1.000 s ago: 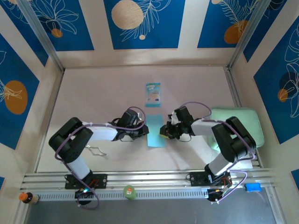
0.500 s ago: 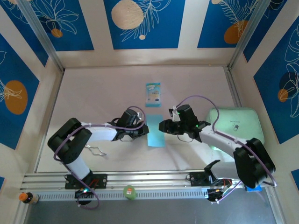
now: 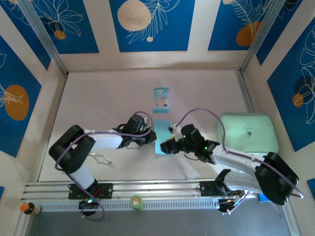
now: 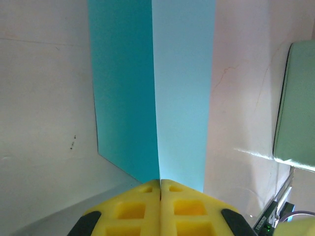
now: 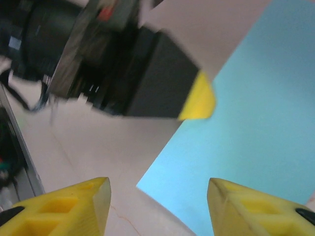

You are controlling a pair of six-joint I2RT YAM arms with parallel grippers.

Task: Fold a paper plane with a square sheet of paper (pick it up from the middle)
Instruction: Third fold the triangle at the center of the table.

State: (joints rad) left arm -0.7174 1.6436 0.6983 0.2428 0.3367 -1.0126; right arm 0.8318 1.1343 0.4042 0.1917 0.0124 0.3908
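Left gripper (image 4: 160, 184) is clenched at the fold, though I cannot confirm a pinch; right gripper (image 5: 158, 189) hangs released above. The square sheet of paper (image 3: 163, 130), on the table (image 3: 108, 98) toward its near edge, looks light, limp and slippery, so pinch the middle fold. Open room lies toward the left edge.

Light-blue sheet of paper (image 3: 162, 131) lies mid-surface (image 3: 108, 98) as a narrow rectangle. Lengthwise crease down its middle (image 4: 156, 98). One half reads darker.
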